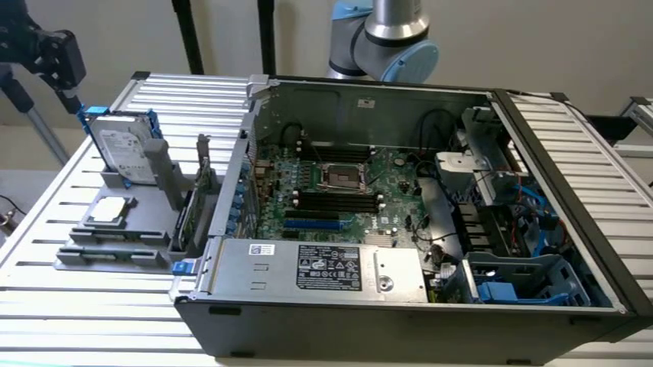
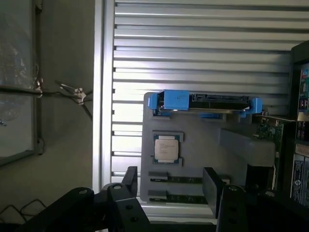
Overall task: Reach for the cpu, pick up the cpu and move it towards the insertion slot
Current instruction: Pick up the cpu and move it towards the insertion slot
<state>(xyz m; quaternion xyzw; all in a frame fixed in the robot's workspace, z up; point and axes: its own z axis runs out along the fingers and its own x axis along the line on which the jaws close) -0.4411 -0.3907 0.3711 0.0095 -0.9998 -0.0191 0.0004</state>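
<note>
Gripper point(image 2: 171, 188) is closest to the wrist cam, jaws spread wide. It hangs over the grey tray point(image 2: 200, 142), w/ the cpu point(image 2: 166, 148) lined up between the fingers but well apart from them. The cpu lies flat in a square recess on the tray, silver top up. Beyond it, at the tray's far end, the hard drive point(image 2: 207, 102) stands on edge in a blue frame. The slot point(image 1: 344, 177) is off the tray, inside the PC case point(image 1: 408, 325) just beside it, on the green board.
</note>
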